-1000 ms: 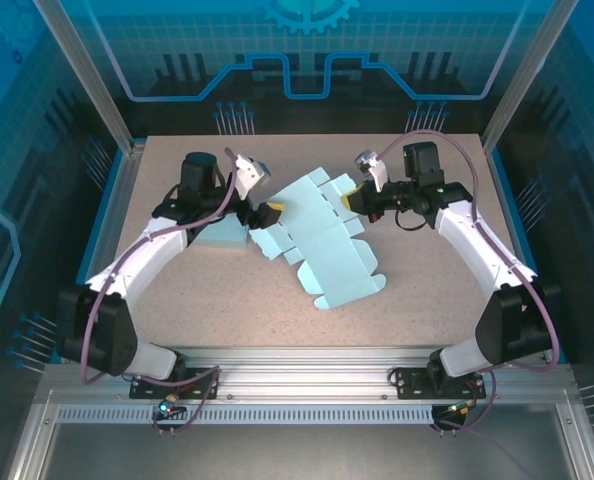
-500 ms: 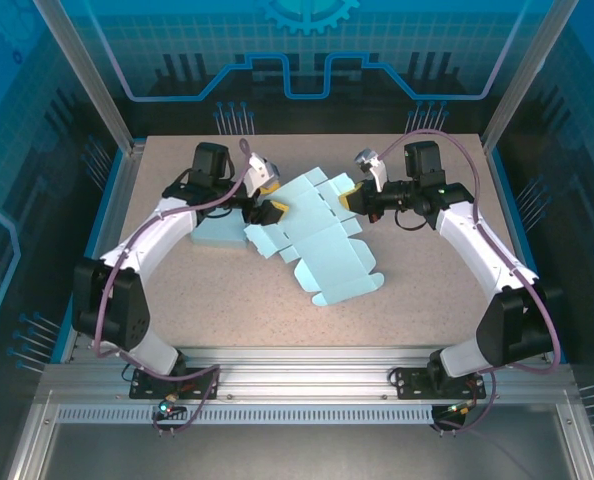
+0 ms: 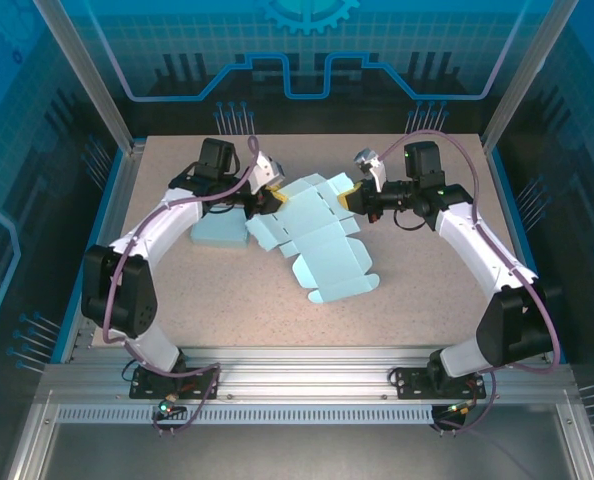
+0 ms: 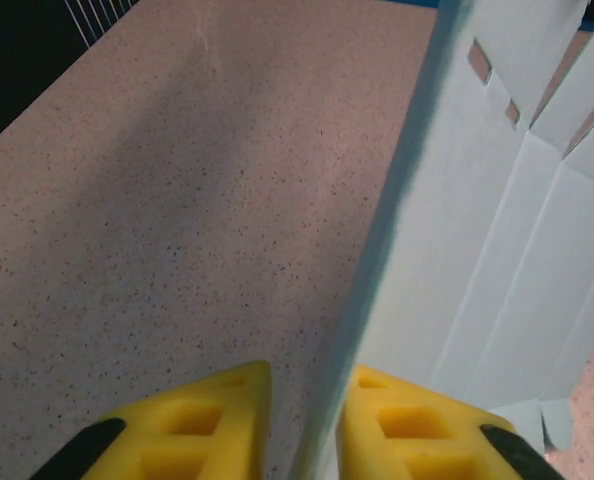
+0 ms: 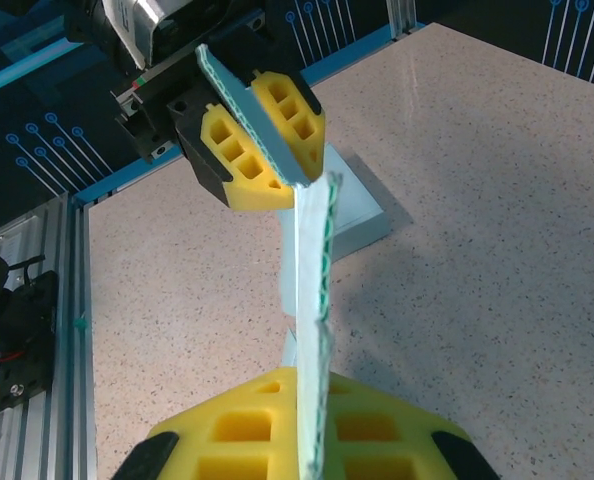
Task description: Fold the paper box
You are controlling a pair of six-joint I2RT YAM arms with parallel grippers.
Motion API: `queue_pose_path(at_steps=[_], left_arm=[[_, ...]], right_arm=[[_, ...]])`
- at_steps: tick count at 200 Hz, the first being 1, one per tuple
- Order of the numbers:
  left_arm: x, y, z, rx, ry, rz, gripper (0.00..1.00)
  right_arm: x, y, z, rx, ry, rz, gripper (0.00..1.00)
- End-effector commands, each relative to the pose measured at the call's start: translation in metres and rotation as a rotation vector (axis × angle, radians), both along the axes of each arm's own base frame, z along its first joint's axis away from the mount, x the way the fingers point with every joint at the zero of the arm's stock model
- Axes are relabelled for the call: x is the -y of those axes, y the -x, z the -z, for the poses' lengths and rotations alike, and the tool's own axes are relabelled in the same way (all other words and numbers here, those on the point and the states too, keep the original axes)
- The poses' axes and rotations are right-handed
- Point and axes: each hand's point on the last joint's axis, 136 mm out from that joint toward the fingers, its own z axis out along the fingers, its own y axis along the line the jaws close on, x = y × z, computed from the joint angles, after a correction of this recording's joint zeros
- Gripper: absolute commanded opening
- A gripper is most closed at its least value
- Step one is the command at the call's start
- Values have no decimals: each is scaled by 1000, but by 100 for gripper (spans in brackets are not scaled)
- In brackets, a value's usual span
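**While the right gripper pinches it and the left closes on it, the paper box spans the gap between them**

Where the left gripper point(image 3: 268, 197) meets the paper box point(image 3: 317, 240), its yellow fingers point(image 4: 217, 425) are closing on a thin cardboard edge. In the left wrist view that panel runs edge-on between them. The right gripper point(image 3: 349, 200) is clamped on the opposite side of the sheet, the card sandwiched between its pads point(image 5: 372, 425). From the right wrist camera the held strip rises edge-on toward the other arm's fingers, which are closing on its far end.

Seen from above, the pale blue box is unfolded, creases and tabs showing. It lies at the middle of the table point(image 3: 427, 290), its upper part between the two grippers toward the far edge, its lower flaps reaching toward the near edge.

A closed pale blue box point(image 3: 217, 232) rests just beside the unfolded one, toward the left edge, under the left arm.
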Motion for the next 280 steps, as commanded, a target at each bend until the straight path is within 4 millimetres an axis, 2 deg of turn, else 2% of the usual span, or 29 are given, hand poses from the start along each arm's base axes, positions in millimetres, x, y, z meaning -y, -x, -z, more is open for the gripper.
queue_pose_path(at_steps=[1,26,39,61,86,98,110,128,146,174,191,236,280], left_arm=[[-5,-2,4,7,-41,-7,16],[-3,-5,-3,43,-47,-25,0],[2,-8,-4,89,-73,-47,0],[14,-17,4,200,-198,-101,0],[21,-36,19,324,-328,-210,0],[20,-45,26,398,-389,-268,0],[21,-52,33,467,-444,-306,0],[30,-57,40,554,-489,-326,0],[40,-58,49,578,-510,-319,0],[44,-64,68,595,-578,-316,0],[46,-66,78,606,-617,-303,0],[58,-71,94,687,-686,-286,0],[67,-72,98,702,-681,-277,0]], right_arm=[[-4,-3,8,-7,7,3,0],[2,-13,24,-50,37,69,0],[6,-18,37,-83,57,119,0],[19,-28,64,-161,113,242,7],[48,-38,100,-271,194,449,15],[63,-40,111,-320,212,541,19],[77,-39,121,-376,210,623,28],[89,-36,135,-456,195,687,37],[96,-33,142,-515,187,733,42],[106,-29,136,-548,163,809,46],[110,-28,125,-558,128,837,51],[93,-36,84,-546,-25,787,51],[73,-62,76,-577,-42,742,57]])
